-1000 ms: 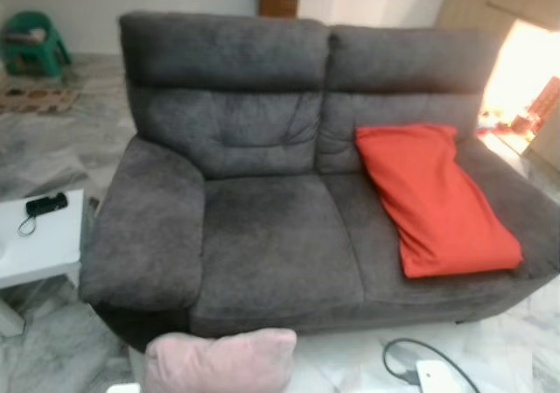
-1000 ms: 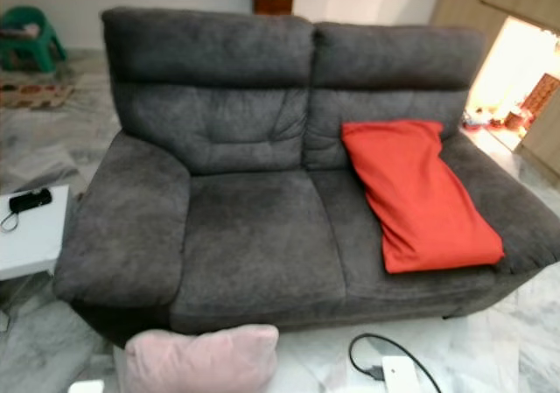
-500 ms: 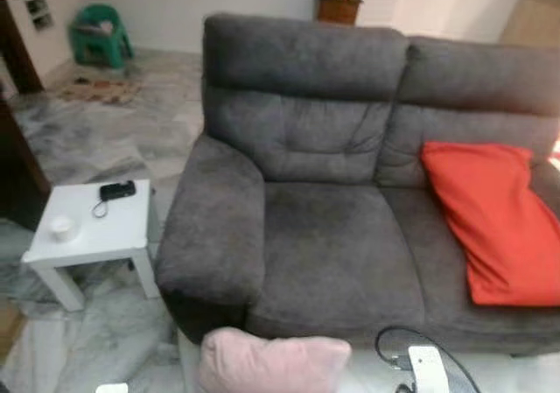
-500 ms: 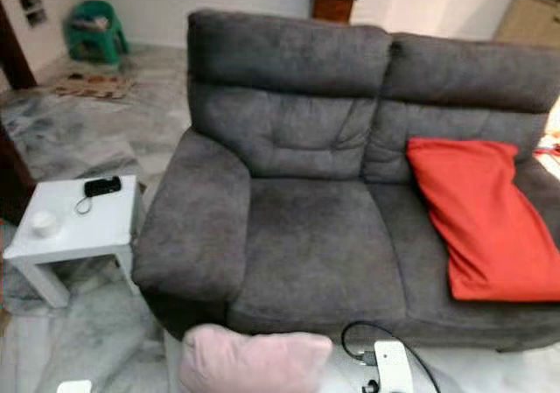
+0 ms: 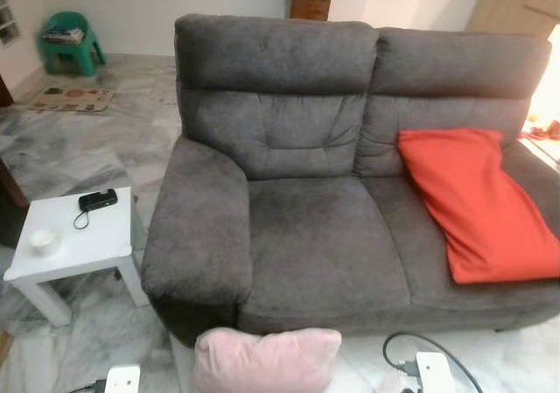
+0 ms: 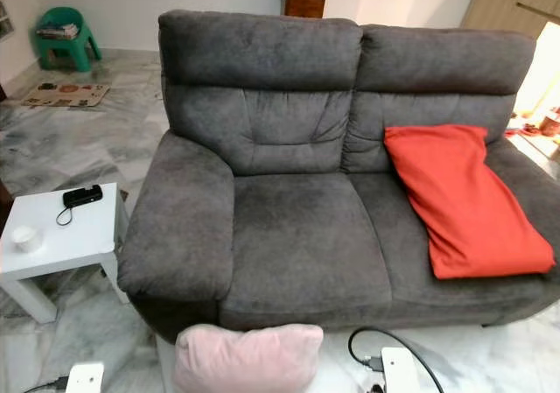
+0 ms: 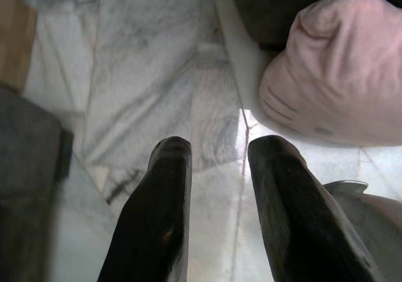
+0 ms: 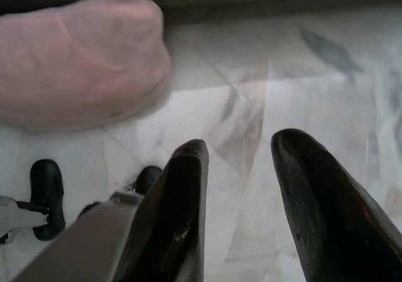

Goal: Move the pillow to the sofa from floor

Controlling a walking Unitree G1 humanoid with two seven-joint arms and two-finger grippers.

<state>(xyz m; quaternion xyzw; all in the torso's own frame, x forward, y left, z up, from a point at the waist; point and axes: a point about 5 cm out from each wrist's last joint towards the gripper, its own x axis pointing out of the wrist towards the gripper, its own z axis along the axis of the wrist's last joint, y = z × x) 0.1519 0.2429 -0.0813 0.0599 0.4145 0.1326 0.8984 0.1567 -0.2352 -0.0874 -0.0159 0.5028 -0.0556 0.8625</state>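
The pink pillow (image 5: 267, 361) lies on the marble floor (image 5: 83, 152) at six o'clock, right against the front of the grey sofa (image 5: 306, 235), not up on the seat. The left claw (image 7: 217, 153) and right claw (image 8: 235, 153) both hang released, fingers parted over bare floor just beside the pillow, flanking it, apparently for a two-sided scoop. A red cushion (image 5: 477, 205) fills the three o'clock seat; the left seat looks the roomier spot.
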